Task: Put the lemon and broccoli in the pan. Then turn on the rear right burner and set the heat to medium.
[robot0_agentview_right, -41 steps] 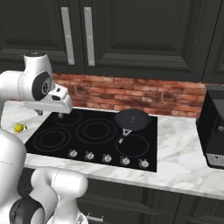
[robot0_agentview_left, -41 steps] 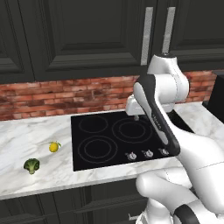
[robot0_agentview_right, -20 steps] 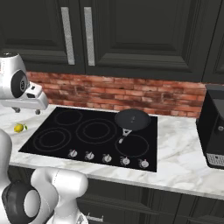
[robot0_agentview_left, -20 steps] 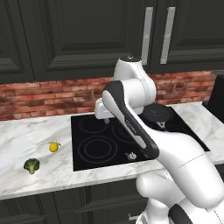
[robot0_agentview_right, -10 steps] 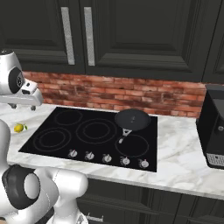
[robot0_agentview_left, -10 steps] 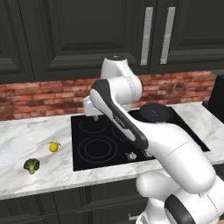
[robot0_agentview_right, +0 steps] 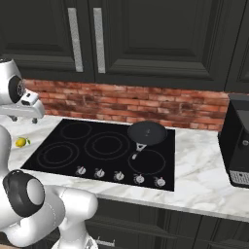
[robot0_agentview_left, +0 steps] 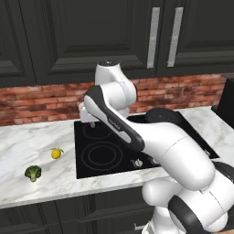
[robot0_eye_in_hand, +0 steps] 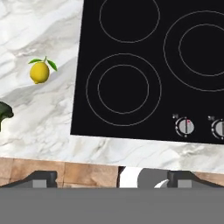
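On the veined white marble counter (robot0_agentview_left: 27, 146), at 9 o'clock of the glossy black glass cooktop (robot0_agentview_left: 105, 155): round yellow lemon (robot0_agentview_left: 56, 153), bumpy dark green broccoli (robot0_agentview_left: 33, 172) just below-left of it, apart; round shallow dark pan (robot0_agentview_right: 147, 133) sits on the rear right ring, short handle toward 6 o'clock; arm folded back, elbow high, gripper (robot0_agentview_left: 87, 119) hanging over the cooktop's left rear corner, pointing down; jaw width cannot tell.

Glossy black glass hob (robot0_eye_in_hand: 144, 70), veined marble counter (robot0_eye_in_hand: 39, 122), rough brick wall (robot0_agentview_right: 146, 104), matt pan (robot0_agentview_right: 147, 132).
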### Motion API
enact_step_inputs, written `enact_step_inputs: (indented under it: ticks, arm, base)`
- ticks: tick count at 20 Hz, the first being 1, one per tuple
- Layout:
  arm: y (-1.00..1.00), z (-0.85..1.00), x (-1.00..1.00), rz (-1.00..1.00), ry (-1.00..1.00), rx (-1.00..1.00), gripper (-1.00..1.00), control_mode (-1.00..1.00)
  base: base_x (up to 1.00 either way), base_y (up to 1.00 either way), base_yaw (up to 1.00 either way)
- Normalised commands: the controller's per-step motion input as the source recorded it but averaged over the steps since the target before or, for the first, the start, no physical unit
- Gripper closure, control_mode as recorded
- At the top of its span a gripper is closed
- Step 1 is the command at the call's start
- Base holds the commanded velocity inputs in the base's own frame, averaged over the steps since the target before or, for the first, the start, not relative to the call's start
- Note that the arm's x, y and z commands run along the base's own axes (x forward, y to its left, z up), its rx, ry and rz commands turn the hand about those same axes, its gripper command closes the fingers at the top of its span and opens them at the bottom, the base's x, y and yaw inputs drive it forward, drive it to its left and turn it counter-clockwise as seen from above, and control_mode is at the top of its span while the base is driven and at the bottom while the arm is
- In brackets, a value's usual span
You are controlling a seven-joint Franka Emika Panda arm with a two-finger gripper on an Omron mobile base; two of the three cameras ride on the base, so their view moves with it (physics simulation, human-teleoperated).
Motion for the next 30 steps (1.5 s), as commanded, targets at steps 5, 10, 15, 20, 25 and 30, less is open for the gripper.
enact_step_inputs:
  ticks: [5, 10, 15, 20, 25, 30]
  arm:
    - [0.19, -0.52, 0.0, 0.0, 0.17, 0.03, -1.0, -1.0]
    - [0.06, -0.48, 0.0, 0.0, 0.1, 0.15, -1.0, -1.0]
    - [0.3, -0.12, 0.0, 0.0, 0.03, 0.05, -1.0, -1.0]
    - [0.45, 0.0, 0.0, 0.0, -0.05, -0.02, -1.0, -1.0]
    - [0.47, 0.0, 0.01, 0.0, -0.05, 0.0, -1.0, -1.0]
    - [0.33, 0.0, 0.0, 0.0, -0.03, 0.0, -1.0, -1.0]
  base:
    - [0.0, 0.0, 0.0]
    - [0.0, 0.0, 0.0]
    - [0.0, 0.0, 0.0]
    - [0.0, 0.0, 0.0]
    - [0.0, 0.0, 0.0]
    - [0.0, 0.0, 0.0]
